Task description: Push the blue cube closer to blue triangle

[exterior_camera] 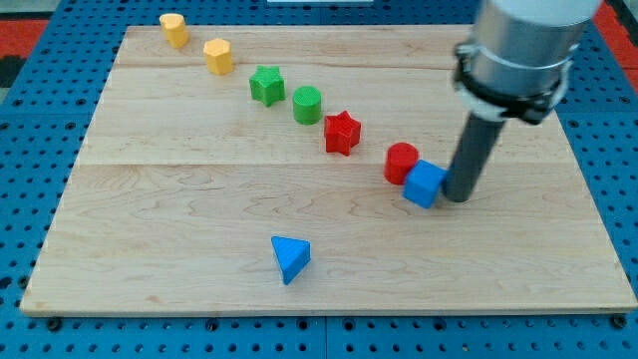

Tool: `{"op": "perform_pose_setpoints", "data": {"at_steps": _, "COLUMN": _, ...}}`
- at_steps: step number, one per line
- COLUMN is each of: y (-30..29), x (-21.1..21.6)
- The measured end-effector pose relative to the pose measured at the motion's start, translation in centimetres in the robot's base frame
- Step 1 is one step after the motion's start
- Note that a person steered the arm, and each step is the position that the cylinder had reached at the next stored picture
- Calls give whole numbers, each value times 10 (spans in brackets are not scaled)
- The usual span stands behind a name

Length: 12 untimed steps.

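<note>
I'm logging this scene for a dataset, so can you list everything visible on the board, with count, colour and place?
yellow blocks: 2, yellow, the view's top left; one near the corner, the other just right of and below it
green star: 1, green, upper middle
green cylinder: 1, green, right of the green star
red star: 1, red, centre
red cylinder: 1, red, right of centre, touching the blue cube
blue cube: 1, blue, right of centre
blue triangle: 1, blue, lower middle, alone
wooden board: 1, light wood, on a blue pegboard
my tip: 1, dark rod, against the blue cube's right side
</note>
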State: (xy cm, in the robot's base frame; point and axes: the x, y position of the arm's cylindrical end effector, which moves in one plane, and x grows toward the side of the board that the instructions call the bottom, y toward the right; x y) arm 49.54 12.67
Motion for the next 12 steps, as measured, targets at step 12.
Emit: {"op": "perform_pose_setpoints", "data": {"at_steps": 12, "y": -147, "x": -32}}
